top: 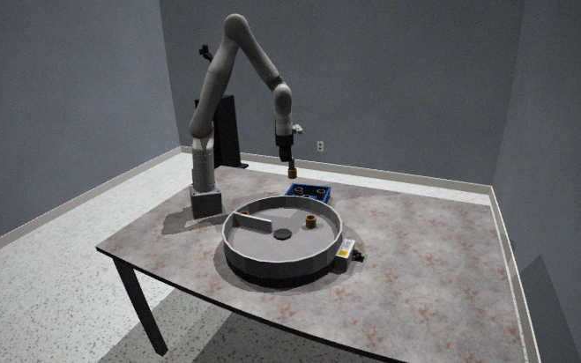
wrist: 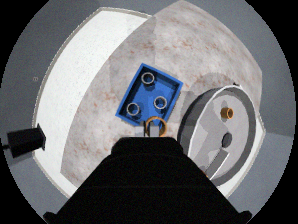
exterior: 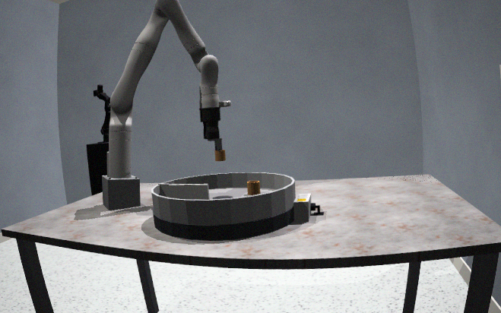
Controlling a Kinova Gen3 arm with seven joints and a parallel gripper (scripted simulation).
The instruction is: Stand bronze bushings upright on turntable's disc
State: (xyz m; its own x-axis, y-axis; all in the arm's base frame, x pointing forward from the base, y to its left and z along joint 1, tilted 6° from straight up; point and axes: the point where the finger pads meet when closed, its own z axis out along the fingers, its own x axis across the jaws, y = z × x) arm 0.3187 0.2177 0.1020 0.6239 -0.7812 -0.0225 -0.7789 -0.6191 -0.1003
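Note:
My gripper (top: 291, 165) (exterior: 218, 145) (wrist: 146, 126) is shut on the wall of a bronze bushing (top: 292, 174) (exterior: 220, 156) (wrist: 156, 118), which hangs upright high above the table, near the crate (wrist: 162, 74). Three steel bushings stand in the crate; one (top: 298, 192) shows at its left in the top view. No bronze bushing shows in the crate. On the turntable's disc (top: 256, 248) (wrist: 227, 140), a bronze bushing (top: 310, 222) (exterior: 253, 188) stands upright, away from the hub (top: 282, 233). Another bronze bushing (top: 244, 212) is mostly hidden behind the divider.
A high grey wall (top: 279, 270) (exterior: 224, 211) rings the disc. The divider (top: 252, 222) (exterior: 184, 191) runs from this wall toward the hub. A box with a black handle (top: 345, 257) (exterior: 302, 210) sits against the turntable's right side. The crate stands behind the turntable in the top view.

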